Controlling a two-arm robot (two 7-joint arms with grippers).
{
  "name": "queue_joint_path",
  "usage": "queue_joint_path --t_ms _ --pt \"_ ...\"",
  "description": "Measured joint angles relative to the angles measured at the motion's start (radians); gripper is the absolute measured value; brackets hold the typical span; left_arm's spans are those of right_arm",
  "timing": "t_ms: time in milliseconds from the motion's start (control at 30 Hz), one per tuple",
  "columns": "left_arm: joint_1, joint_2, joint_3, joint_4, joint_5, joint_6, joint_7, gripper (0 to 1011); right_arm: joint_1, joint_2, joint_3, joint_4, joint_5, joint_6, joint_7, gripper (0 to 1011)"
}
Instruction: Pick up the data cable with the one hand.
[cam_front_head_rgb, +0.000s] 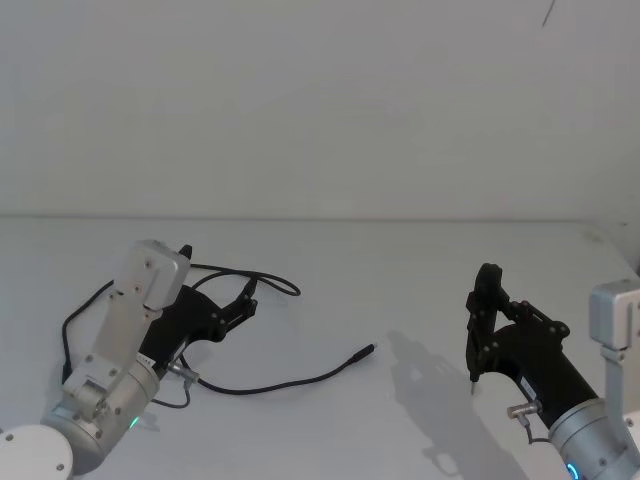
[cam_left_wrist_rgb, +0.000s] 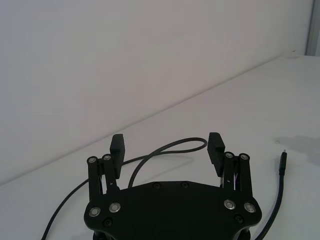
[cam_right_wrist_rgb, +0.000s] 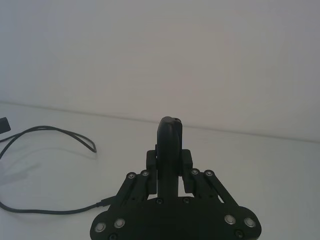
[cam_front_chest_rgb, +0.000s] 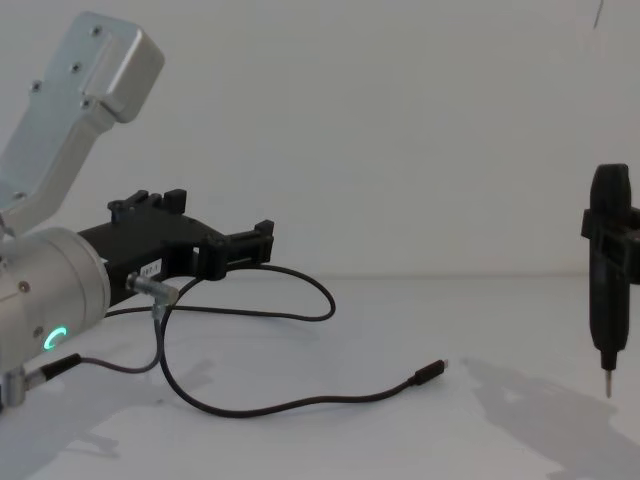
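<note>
The data cable (cam_front_head_rgb: 318, 378) lies on the white table in loose curves, and its small plug (cam_front_head_rgb: 365, 351) points toward the table's middle. My left gripper (cam_front_head_rgb: 248, 300) hangs open just above the cable's far loop (cam_front_head_rgb: 288, 287). In the left wrist view the loop (cam_left_wrist_rgb: 165, 148) runs below the gap between the spread fingers (cam_left_wrist_rgb: 117, 145), with nothing gripped. The plug (cam_left_wrist_rgb: 283, 162) lies off to one side. Seen from the chest, the cord (cam_front_chest_rgb: 300, 403) rests flat and ends at the plug (cam_front_chest_rgb: 432, 372). My right gripper (cam_front_head_rgb: 487, 290) stands shut on a black tool at the right, well apart from the cable.
A short grey wire with a silver plug (cam_front_chest_rgb: 150, 287) hangs from my left wrist. The right gripper (cam_front_chest_rgb: 610, 260) holds a black tool with a thin metal tip (cam_front_chest_rgb: 607, 385) pointing down. The white table (cam_front_head_rgb: 400, 270) meets a plain white wall behind.
</note>
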Motion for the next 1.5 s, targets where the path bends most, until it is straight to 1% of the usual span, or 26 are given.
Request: queue_joint_path --t_ms 667,867,967,1000,1067,1167,1200,1300,1333,1400,1467,1500 --pt "0.0 0.0 0.0 0.0 -0.001 0.0 0.0 1001 0.0 0.0 0.0 0.0 0.0 0.0 0.0 279" --pt "-0.004 0.003 0.0 0.003 -0.005 -0.001 -0.016 1001 0.0 0.0 0.0 0.0 0.0 0.0 0.0 279" --pt "-0.012 0.009 -0.001 0.009 -0.018 -0.003 -0.048 1001 0.0 0.0 0.0 0.0 0.0 0.0 0.0 279" --pt "-0.012 0.009 -0.001 0.009 -0.018 -0.003 -0.048 1001 0.0 0.0 0.0 0.0 0.0 0.0 0.0 279" --pt "-0.02 0.017 -0.001 0.015 -0.032 -0.005 -0.081 1001 0.0 0.0 0.0 0.0 0.0 0.0 0.0 279" --pt "-0.026 0.022 -0.002 0.02 -0.044 -0.007 -0.108 1001 0.0 0.0 0.0 0.0 0.0 0.0 0.0 279" --pt "-0.03 0.027 -0.002 0.024 -0.054 -0.008 -0.13 1001 0.0 0.0 0.0 0.0 0.0 0.0 0.0 279" --pt "-0.036 0.033 -0.003 0.029 -0.068 -0.01 -0.16 1001 0.0 0.0 0.0 0.0 0.0 0.0 0.0 279" --pt "-0.041 0.039 -0.003 0.034 -0.08 -0.011 -0.186 1001 0.0 0.0 0.0 0.0 0.0 0.0 0.0 279" --pt "-0.045 0.044 -0.004 0.039 -0.09 -0.013 -0.208 1001 0.0 0.0 0.0 0.0 0.0 0.0 0.0 279" --pt "-0.052 0.051 -0.005 0.047 -0.106 -0.015 -0.244 1001 0.0 0.0 0.0 0.0 0.0 0.0 0.0 279" --pt "-0.057 0.057 -0.005 0.053 -0.12 -0.017 -0.272 1001 0.0 0.0 0.0 0.0 0.0 0.0 0.0 279"
